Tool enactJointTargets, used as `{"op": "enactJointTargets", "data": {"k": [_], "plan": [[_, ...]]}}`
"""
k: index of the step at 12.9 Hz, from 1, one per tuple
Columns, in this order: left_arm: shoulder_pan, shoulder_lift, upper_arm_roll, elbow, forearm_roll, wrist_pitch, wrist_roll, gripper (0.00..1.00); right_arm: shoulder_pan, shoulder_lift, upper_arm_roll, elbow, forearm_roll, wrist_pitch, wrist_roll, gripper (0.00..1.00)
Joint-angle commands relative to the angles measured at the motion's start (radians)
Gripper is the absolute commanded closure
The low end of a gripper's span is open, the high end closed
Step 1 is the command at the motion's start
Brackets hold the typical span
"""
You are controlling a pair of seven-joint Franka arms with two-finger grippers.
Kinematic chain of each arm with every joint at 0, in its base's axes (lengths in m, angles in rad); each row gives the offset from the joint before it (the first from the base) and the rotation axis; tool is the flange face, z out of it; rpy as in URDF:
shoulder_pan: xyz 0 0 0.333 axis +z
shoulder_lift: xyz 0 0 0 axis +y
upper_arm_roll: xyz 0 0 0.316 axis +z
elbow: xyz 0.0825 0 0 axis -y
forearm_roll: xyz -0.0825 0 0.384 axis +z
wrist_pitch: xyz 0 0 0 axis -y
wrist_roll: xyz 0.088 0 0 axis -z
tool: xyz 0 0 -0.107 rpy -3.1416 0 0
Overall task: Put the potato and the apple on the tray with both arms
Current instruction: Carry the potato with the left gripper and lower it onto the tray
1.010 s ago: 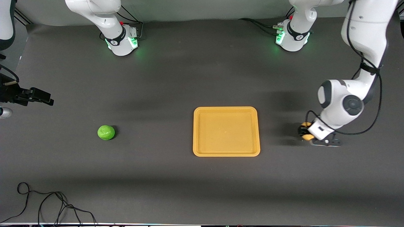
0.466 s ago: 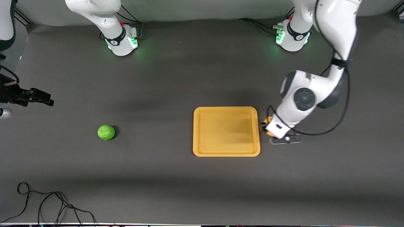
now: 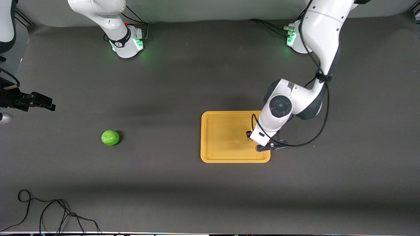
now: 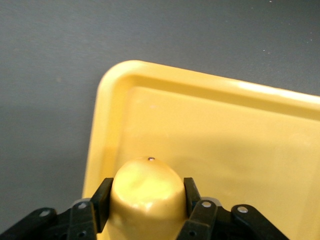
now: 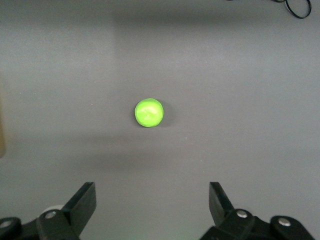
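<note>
The left gripper (image 4: pixel 147 200) hangs over the yellow-orange tray (image 3: pixel 216 137), at the tray's 3 o'clock edge in the front view, its fingers clenched on the pale yellow potato (image 4: pixel 146 192), which is up in the air above the tray's floor. The green apple (image 3: pixel 110 137) sits on the dark table (image 3: pixel 164 190) out at the tray's 9 o'clock, well apart from it toward the right arm's end. The right gripper (image 5: pixel 152 205) waits high over that end of the table with its fingers spread wide and nothing between them, the apple lying on the table below it.
</note>
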Motion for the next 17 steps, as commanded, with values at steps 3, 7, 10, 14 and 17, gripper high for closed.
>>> {"op": "enactJointTargets", "data": {"k": [3, 7, 10, 14, 17], "plan": [[-0.042, 0.087, 0.019, 0.055, -0.006, 0.078, -0.063, 0.69, 0.010, 0.006, -0.008, 0.014, -0.003, 0.002, -0.005, 0.00], [-0.045, 0.106, 0.019, 0.055, -0.001, 0.106, -0.074, 0.60, 0.010, 0.020, -0.005, 0.015, 0.000, 0.012, -0.005, 0.00], [-0.048, 0.112, 0.019, 0.047, 0.003, 0.137, -0.074, 0.08, 0.010, 0.020, -0.003, 0.014, 0.000, 0.018, -0.005, 0.00], [-0.040, 0.080, 0.020, 0.056, 0.009, 0.094, -0.069, 0.00, 0.010, 0.016, -0.003, 0.003, 0.000, 0.031, -0.006, 0.00], [-0.022, -0.072, 0.031, 0.056, 0.011, -0.135, -0.013, 0.00, 0.010, 0.009, -0.005, -0.006, 0.005, 0.038, -0.006, 0.00]]}}
